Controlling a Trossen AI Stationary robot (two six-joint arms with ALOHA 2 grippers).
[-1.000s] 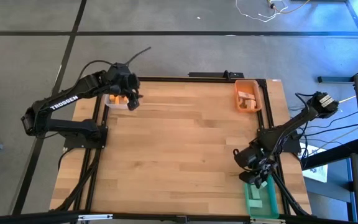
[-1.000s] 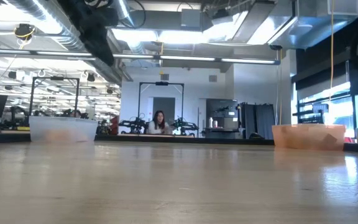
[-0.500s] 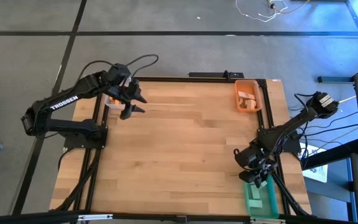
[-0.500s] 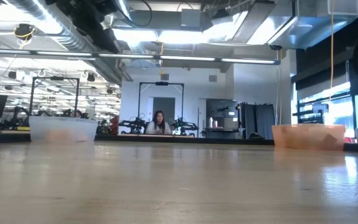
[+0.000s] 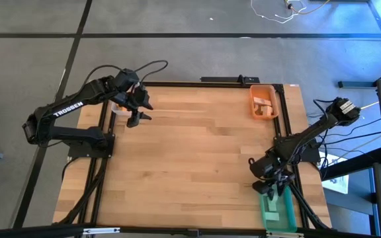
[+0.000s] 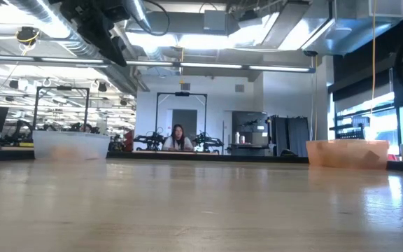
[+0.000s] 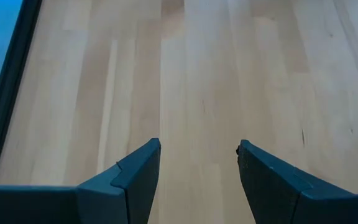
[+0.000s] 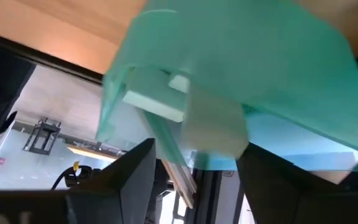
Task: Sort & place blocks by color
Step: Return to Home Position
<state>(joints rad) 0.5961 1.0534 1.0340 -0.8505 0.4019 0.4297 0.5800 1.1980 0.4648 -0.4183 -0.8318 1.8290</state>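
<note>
Between the left gripper's (image 7: 199, 148) fingers nothing is sitting: they are standing well apart, w/ only bare table (image 7: 191, 68) showing in the gap. In the high view this gripper is hovering at approx. 10 o'clock of the tabletop, just beside the clear bin (image 6: 71, 145). The right gripper (image 8: 194, 150) is hanging at approx. 5 o'clock over the green bin (image 8: 260, 56), jaws likewise parted and clamping nothing I can make out. Teal blocks (image 8: 157, 102) are lying inside that bin.

Other blocks: pale wood blocks (image 5: 263, 106) are resting in the orange bin (image 5: 264, 86) at approx. 1 o'clock. The orange blocks (image 6: 67, 151) are showing in the clear bin's open top, partly hidden by the left gripper, and as a faint tint through the bin's wall. No loose block is showing on the boards, so sorting is looking finished, and I judge both arms need only be parking.

Handling, as a judgement: the blocks are looking light, rigid and not fragile, w/ painted faces prob. a bit slick. If one needed re-taking, the best hold is across two flat opposite faces, mid-length on a bar, since so small a piece is apt to be twisting out at a corner.

Underfoot is smooth, flat, pale wood planking w/ a dark frame round the edge. Beyond it, at 12 o'clock in the low view, a big lit workshop is spreading out: ceiling ducts, strip lights, racks, and a person (image 6: 179, 138) sitting far off.
</note>
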